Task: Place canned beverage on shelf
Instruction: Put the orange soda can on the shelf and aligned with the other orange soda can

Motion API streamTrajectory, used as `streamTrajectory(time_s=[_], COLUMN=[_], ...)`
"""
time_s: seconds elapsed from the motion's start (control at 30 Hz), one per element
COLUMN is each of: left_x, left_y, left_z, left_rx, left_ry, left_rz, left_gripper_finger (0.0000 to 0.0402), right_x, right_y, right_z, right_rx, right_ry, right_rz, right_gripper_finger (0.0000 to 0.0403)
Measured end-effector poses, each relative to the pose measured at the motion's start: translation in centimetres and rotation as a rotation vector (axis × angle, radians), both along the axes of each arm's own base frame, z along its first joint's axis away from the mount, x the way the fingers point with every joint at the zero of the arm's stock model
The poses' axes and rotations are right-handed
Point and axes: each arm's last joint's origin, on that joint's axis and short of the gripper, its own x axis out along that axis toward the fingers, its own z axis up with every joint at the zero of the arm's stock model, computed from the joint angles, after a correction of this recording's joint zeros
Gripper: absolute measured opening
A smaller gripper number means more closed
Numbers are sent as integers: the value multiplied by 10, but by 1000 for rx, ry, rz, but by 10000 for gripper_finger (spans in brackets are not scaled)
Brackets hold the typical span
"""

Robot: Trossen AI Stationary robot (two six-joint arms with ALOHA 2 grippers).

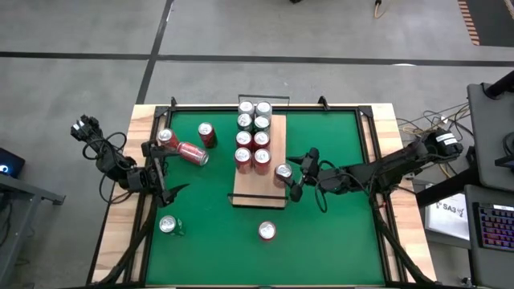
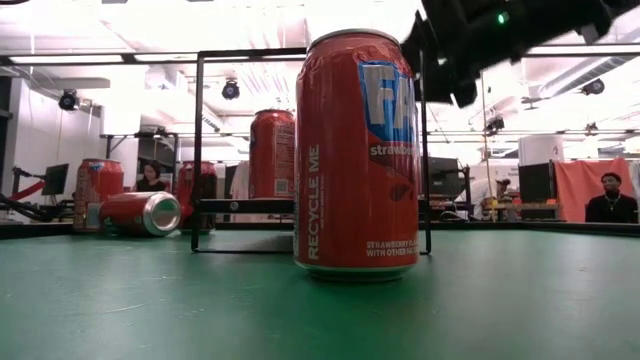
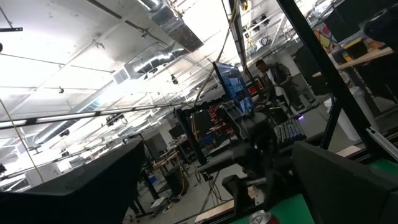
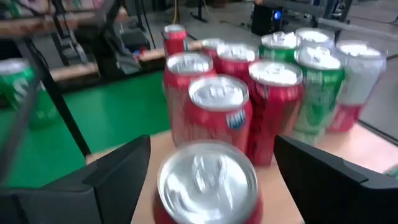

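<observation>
Right claw [image 1: 293, 177] astride can [image 1: 283, 172], cans [image 1: 252, 136] beyond

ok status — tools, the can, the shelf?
Right tool open, straddling a red can at the shelf edge. Left tool open, idle at the mat's left. Eight cans fill the shelf's far end; near end bare.
</observation>
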Motion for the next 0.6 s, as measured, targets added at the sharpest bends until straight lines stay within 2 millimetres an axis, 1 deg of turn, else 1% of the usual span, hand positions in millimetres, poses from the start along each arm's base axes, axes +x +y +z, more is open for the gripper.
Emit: streamTrajectory(time_s=[0.07,0.13,0.2,0.27,0.33,0.43,0.5,0.6], left_x=[0,0,0,0,0,1,2,3], left_y=[0,0,0,0,0,-1,-2,-3], left_z=[0,0,0,0,0,-1,-1,-1], left_rx=[0,0,0,0,1,2,8,11], left_ry=[0,0,-1,0,0,5,11,15], left_rz=[0,0,0,0,-1,-2,-3,-2], left_gripper_finger=[394,394,394,394,394,394,394,394], right_x=[2,6,9,12,14,13,12,10], right_y=[1,2,4,4,5,6,6,7], right_z=[12,27,41,55,70,93,105,116], right_rx=[5,12,46,80,108,150,186,246], right_ry=[-24,-4,60,150,219,308,355,419], right_rz=[3,12,19,4,-21,-51,-51,-49], right_gripper_finger=[329,328,321,304,277,223,180,109])
